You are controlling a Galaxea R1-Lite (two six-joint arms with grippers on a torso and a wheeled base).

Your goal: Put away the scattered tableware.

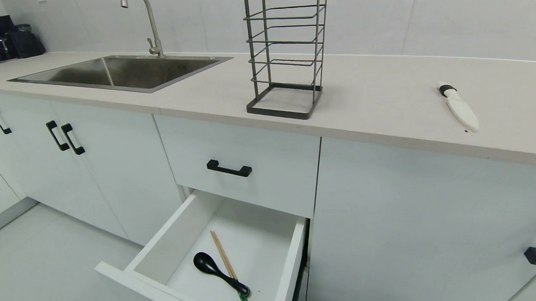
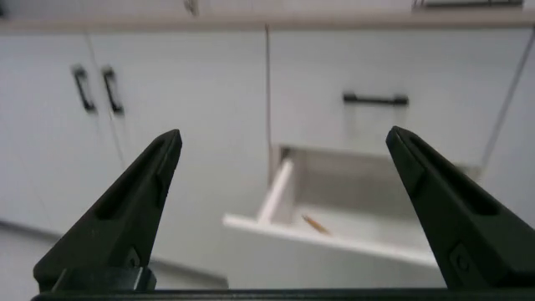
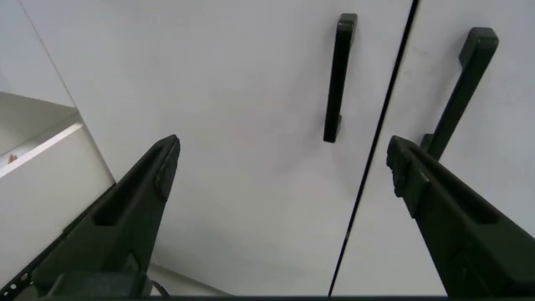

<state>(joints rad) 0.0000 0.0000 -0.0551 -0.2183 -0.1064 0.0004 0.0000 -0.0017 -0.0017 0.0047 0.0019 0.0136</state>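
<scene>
The lower drawer stands pulled out below the counter. Inside it lie a black spoon and a pair of wooden chopsticks with green ends. A white knife with a black band rests on the countertop at the right. My left gripper is open and held low in front of the cabinets, facing the open drawer, where a chopstick tip shows. My right gripper is open with nothing between its fingers, close to white cabinet doors.
A dark wire rack stands on the countertop above the closed upper drawer. A steel sink with a faucet is at the left. Black handles line the cabinet doors. Pale floor lies at lower left.
</scene>
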